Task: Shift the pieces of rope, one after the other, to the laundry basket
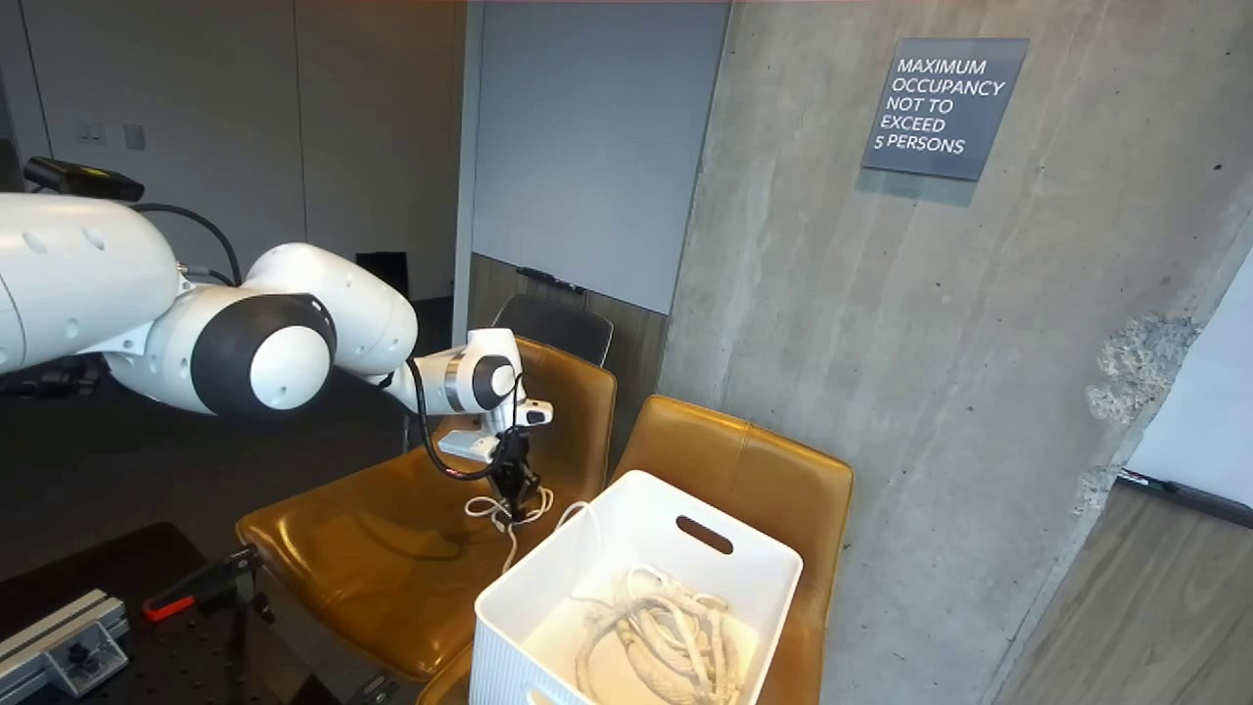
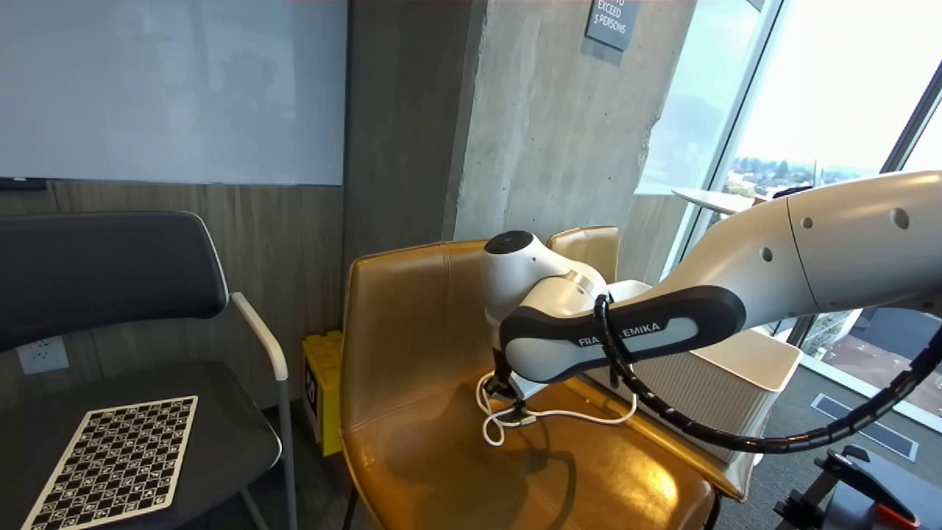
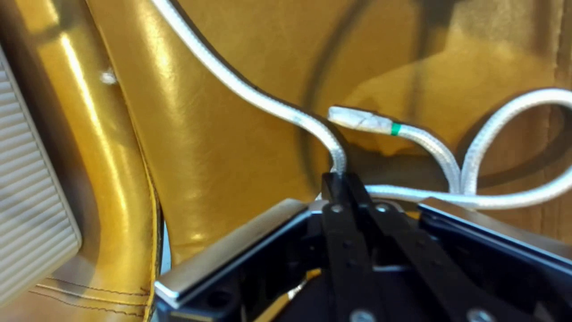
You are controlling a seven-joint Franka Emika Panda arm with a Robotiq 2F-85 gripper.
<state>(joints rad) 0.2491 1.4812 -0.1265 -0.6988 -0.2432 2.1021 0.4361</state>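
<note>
My gripper is low over the seat of a tan-brown chair. In the wrist view its fingertips (image 3: 342,179) are closed around a cream-white piece of rope (image 3: 268,103). The rope's loops and a taped end with a green band lie around the fingers. In both exterior views the gripper (image 1: 519,504) (image 2: 517,401) is at this rope (image 1: 510,550) (image 2: 581,417), whose length runs toward the laundry basket and appears to cross its rim. The white laundry basket (image 1: 754,578) stands beside this chair, with coiled rope (image 1: 675,636) inside. Its ribbed side shows in the wrist view (image 3: 31,197).
The gripped rope lies on the chair seat (image 1: 392,529), with its backrest (image 2: 412,316) behind. A second tan chair (image 1: 744,460) is behind and under the basket. A concrete pillar (image 1: 881,343) rises behind. A dark chair with a checkered board (image 2: 118,456) stands nearby.
</note>
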